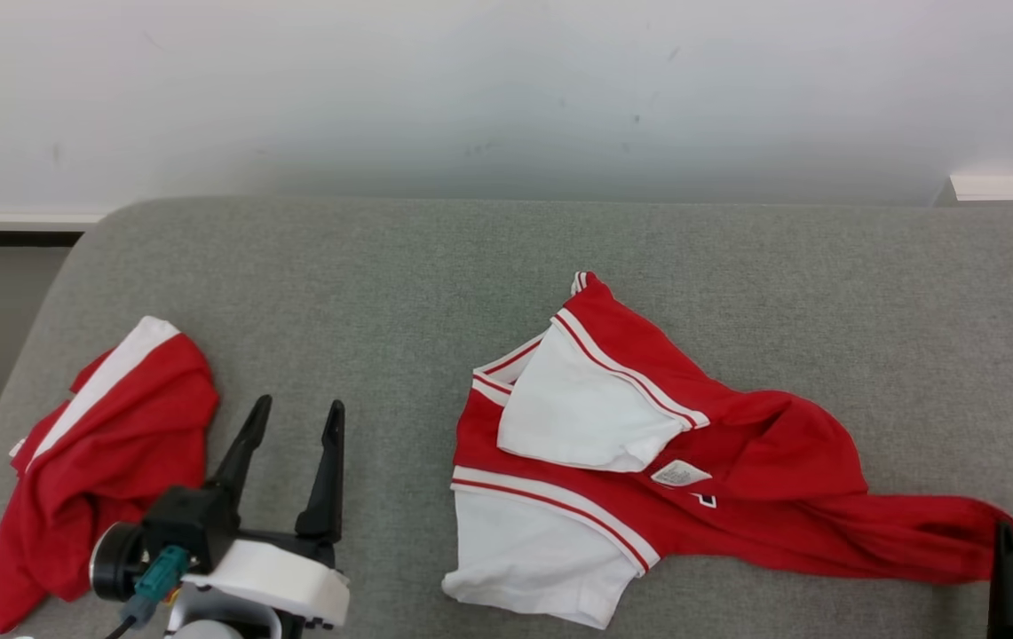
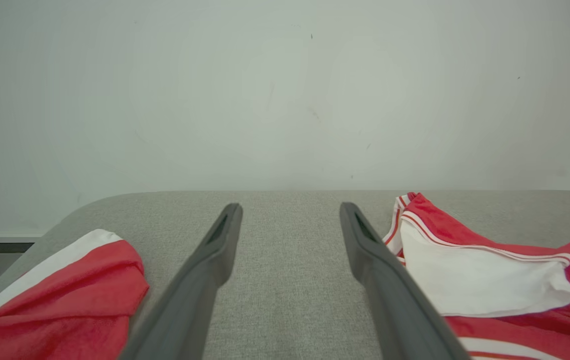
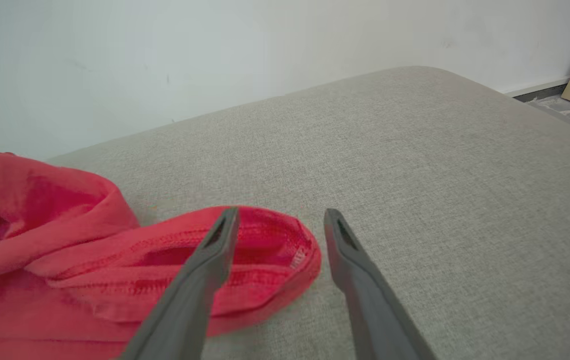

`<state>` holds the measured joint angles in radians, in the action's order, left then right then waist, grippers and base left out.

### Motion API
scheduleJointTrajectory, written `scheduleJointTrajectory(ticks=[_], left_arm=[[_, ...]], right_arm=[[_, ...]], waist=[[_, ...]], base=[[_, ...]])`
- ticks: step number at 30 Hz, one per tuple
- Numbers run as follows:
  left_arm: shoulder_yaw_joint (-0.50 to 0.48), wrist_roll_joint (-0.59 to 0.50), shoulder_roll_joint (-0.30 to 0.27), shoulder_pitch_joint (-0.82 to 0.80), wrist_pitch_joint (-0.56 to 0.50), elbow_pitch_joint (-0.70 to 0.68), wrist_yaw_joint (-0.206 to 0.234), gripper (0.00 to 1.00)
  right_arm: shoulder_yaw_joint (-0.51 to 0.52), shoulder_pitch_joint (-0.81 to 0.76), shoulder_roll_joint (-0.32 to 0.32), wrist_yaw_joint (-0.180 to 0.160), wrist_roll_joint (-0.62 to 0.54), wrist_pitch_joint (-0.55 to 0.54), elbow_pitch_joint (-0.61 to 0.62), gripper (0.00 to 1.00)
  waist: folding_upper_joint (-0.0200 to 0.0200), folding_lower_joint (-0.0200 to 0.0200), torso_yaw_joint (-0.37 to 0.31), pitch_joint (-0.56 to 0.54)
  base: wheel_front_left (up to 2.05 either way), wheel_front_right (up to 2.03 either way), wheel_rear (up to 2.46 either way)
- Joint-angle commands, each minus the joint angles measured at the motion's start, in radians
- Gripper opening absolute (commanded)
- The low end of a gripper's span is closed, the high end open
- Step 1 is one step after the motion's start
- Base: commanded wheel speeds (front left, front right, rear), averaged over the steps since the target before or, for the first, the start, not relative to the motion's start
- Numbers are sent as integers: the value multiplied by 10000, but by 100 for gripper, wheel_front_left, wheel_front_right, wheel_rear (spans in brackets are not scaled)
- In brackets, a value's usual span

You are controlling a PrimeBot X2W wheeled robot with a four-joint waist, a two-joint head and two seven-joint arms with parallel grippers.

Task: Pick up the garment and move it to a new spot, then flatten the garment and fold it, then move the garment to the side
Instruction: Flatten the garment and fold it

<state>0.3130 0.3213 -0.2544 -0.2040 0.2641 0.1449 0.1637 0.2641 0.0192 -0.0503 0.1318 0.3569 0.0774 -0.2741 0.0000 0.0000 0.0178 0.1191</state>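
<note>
Two end effectors, both spread open and empty: your left end effector [image 1: 300, 404] points forward over the grey bench [image 1: 382, 266], between two red-and-white garments. Your right end effector [image 3: 281, 214] sits at the red tail of the garment [image 1: 737, 461], crumpled mid-bench, with one finger over the cloth. The second garment [image 1: 115, 444] lies bunched at the bench's left edge.

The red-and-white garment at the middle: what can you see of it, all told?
The garment is a red shirt with white panels and striped trim, a small label near its middle. It lies crumpled, folded over itself, on the grey cushion, one red end stretched toward the robot's right. The right gripper hovers at that end, jaws open, gripping nothing.
</note>
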Motion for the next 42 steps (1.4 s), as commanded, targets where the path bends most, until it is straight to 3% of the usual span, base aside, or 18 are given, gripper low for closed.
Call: scheduleJointTrajectory(ticks=[1, 6, 12, 19, 31, 36, 42], left_arm=[[-45, -93, -64, 101, 3, -29, 32, 100], [-107, -122, -60, 218, 4, -66, 87, 100], [-188, -175, -102, 470, 4, -120, 152, 100], [-143, -169, -113, 675, 4, -168, 173, 100], [-111, -143, -150, 728, 4, -194, 203, 100], [484, -381, 32, 516, -300, -348, -58, 100], [1759, -201, 622, 366, -1417, 340, -806, 100]], right_arm=[[1, 133, -15, -21, -82, 164, -69, 100], [-397, 179, -9, -21, -1172, 746, 835, 100], [-1881, -259, -19, -21, -2374, 160, 2602, 100], [-2643, -728, -17, -21, -2174, -477, 3503, 100], [-2602, -756, -14, -21, -1990, -544, 3659, 100], [-2574, -772, -14, -21, -1957, -594, 3721, 100], [-2539, -723, -13, -21, -1903, -647, 3823, 100]], waist=[[0, 0, -24, -20], [0, 0, -19, -123], [0, 0, -26, -386], [0, 0, 6, -492], [0, 0, 13, -506], [0, 0, -15, -455], [0, 0, -154, -173]], base=[[0, 0, 0], [0, 0, 0], [0, 0, 0], [0, 0, 0], [0, 0, 0], [0, 0, 0], [0, 0, 0]])
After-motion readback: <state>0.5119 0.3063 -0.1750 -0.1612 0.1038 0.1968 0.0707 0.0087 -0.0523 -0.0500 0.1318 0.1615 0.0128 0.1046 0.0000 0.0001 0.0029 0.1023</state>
